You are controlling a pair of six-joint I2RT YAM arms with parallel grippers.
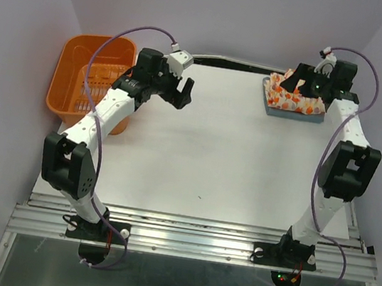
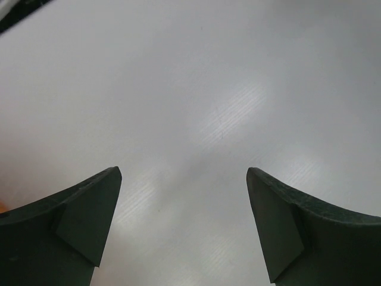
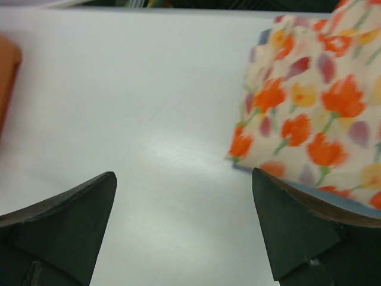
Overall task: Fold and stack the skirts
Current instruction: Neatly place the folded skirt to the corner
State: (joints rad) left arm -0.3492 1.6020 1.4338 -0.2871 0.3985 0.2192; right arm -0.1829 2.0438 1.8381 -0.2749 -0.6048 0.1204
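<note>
**Skirts stacked at the far right**

You'll find the floral skirt, pale with orange flowers, folded on top of a folded grey-blue skirt. Its edge shows beneath, at the far right corner of the table.

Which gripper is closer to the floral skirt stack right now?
Right. The right gripper hangs open right beside the floral skirt stack at the far right; the left gripper is across the table, near the orange basket.
</note>
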